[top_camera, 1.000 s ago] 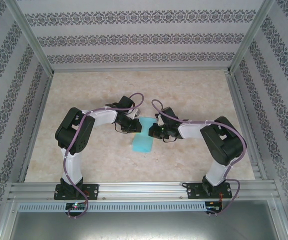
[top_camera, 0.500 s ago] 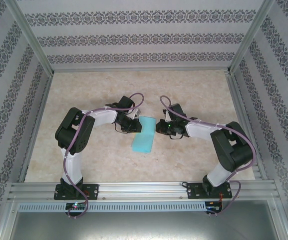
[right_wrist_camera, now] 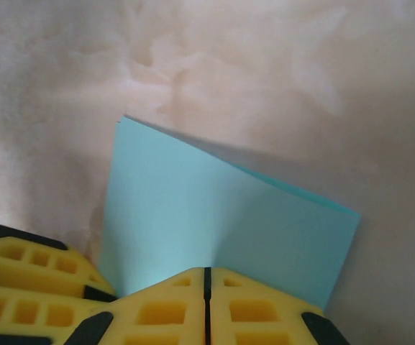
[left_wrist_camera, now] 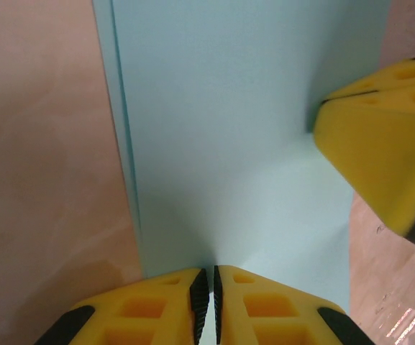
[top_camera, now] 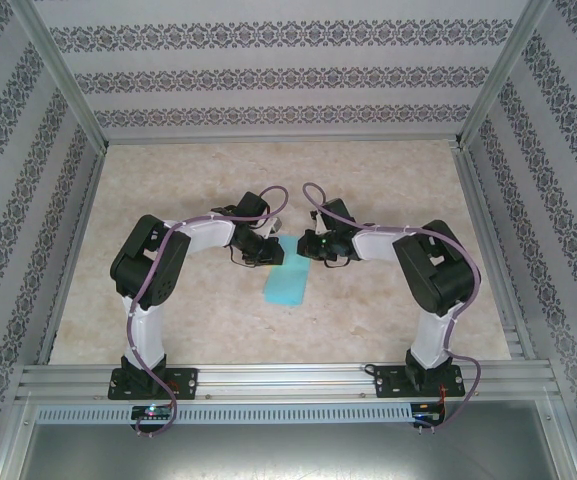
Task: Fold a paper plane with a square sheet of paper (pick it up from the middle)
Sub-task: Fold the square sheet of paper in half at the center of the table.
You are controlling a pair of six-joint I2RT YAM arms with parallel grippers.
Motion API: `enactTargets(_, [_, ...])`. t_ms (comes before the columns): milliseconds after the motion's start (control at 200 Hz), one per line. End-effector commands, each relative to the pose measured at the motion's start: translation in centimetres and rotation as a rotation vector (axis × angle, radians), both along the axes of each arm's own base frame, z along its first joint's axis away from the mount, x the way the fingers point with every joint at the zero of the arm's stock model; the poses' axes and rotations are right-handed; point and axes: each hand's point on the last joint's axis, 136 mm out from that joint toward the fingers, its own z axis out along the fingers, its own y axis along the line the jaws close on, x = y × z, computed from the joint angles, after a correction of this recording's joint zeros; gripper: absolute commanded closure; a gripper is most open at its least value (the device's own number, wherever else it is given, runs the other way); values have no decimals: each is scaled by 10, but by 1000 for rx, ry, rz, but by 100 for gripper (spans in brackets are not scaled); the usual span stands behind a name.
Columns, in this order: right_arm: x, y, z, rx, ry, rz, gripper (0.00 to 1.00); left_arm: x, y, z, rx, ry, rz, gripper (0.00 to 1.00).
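Note:
The sheet of paper, light turquoise and folded into a narrow doubled strip, lies slanted between the two arms. Its far end lies on the table at the grippers. My left gripper is shut on one edge of that end; in the left wrist view the paper runs into the thin slit between the jaws of the left gripper. My right gripper is shut on nothing. In the right wrist view the paper creases toward the closed jaws of the right gripper. The right gripper's fingers meet the paper's side.
The marbled beige table is bounded by aluminium rails and patterned walls. Both arms bend inward, their wrists close together over the table's middle. The left gripper's fingers show at the lower left of the right wrist view.
The right gripper drew back to the right, then came in farther up and left onto the paper's far end. The left gripper stayed put, and the paper shifted slightly.

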Motion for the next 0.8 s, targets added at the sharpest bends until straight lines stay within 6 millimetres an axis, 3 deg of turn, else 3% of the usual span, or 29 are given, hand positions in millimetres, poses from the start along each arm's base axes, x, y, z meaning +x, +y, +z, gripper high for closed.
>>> enactTargets(0, [15,-11,-2,-21,-36,-24,92,-53,66,-82,333,188,8,80])
enactTargets(215, [23,-39,-16,-66,-27,-79,92,-58,69,-84,338,197,6,81])
enactTargets(390, [31,-53,-12,-91,-40,-103,91,-59,70,-85,334,203,11,80])
enactTargets(659, [34,-61,4,-90,-68,-109,88,-57,68,-83,323,205,12,81])
enactTargets(794, [26,-61,14,-63,-64,-97,85,-57,67,-84,323,205,9,81])
